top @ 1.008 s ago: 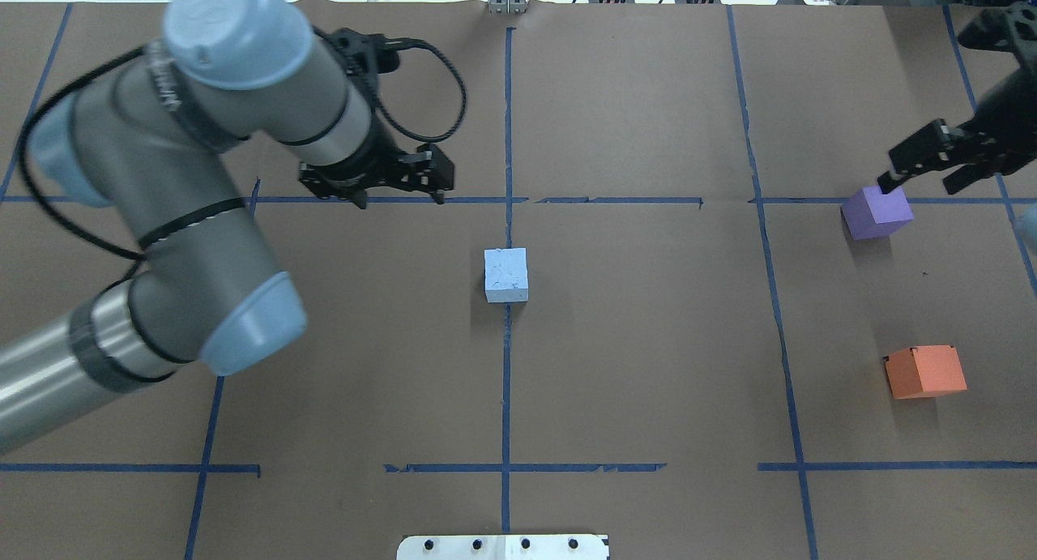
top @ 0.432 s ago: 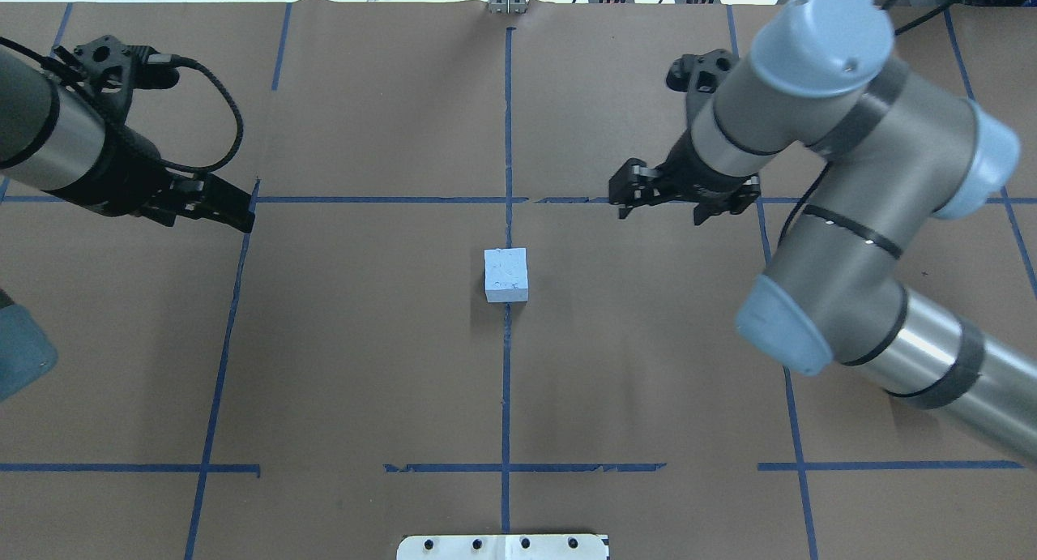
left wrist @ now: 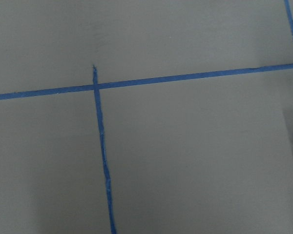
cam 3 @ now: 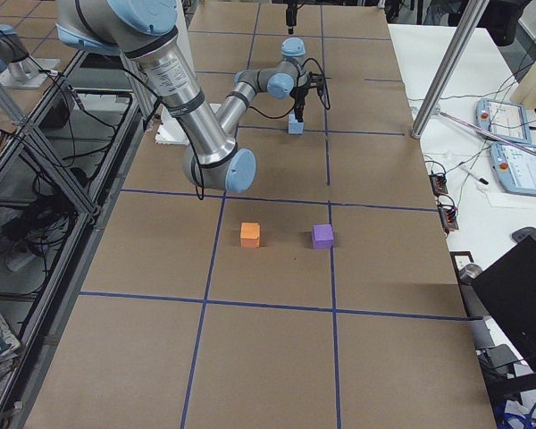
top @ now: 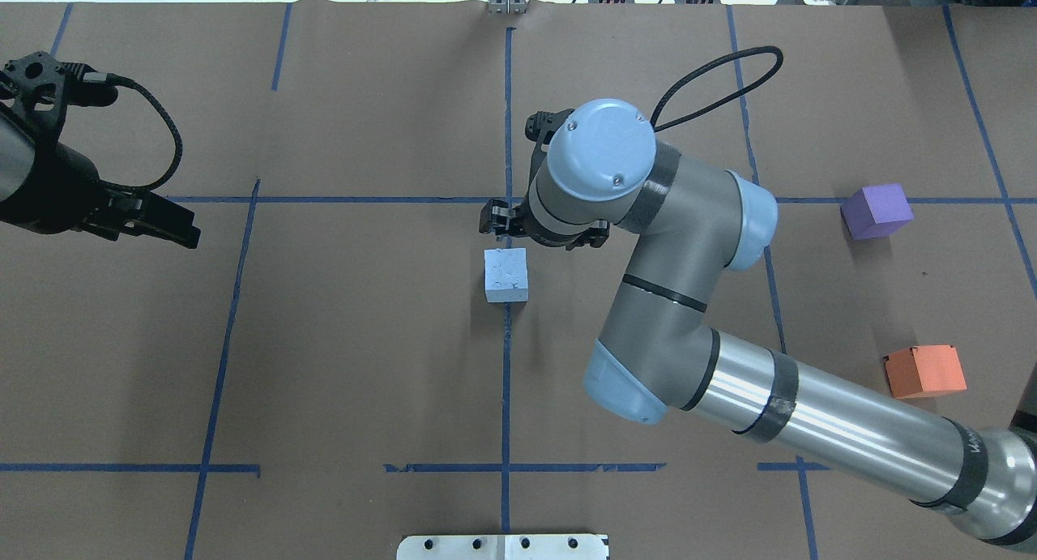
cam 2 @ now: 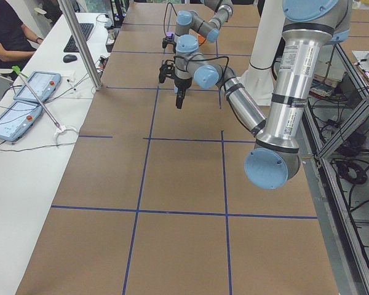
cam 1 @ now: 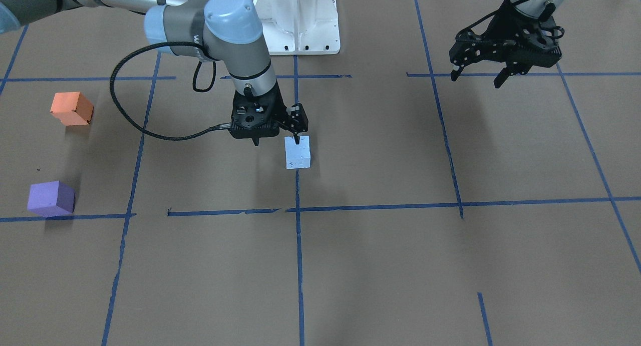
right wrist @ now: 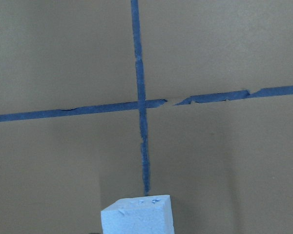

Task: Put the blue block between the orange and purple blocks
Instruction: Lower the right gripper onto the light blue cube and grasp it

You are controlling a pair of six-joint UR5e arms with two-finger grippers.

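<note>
**Q:** so what actually moved just now; are you any closer to the pick?

**A:** yep, the right gripper (cam 1: pixel 276 138) is the big change. A moment ago it sat off toward the right edge of the table (cam 1: pixel 380 266); now it has swung in to the middle and hangs just beside the blue block (cam 1: pixel 297 153), one fingertip about over the block's rim. Its jaws are spread wide with nothing in them (the right wrist view only catches the block's top at the bottom of its frame, so you're not centred yet). The block itself hasn't budged; it's in the middle of the table.

**Q:** and the other arm?

**A:** the left gripper (cam 1: pixel 475 80) has backed off a bit further toward the left edge, fingers apart, empty; it's out of your way. The orange block (cam 1: pixel 71 108) and purple block (cam 1: pixel 50 199) sit near the right edge, well apart; orange is closer to the robot's edge, purple closer to the far edge. I'd say you're at the approach step; line up over the block, come down, close, then carry it right.
</note>
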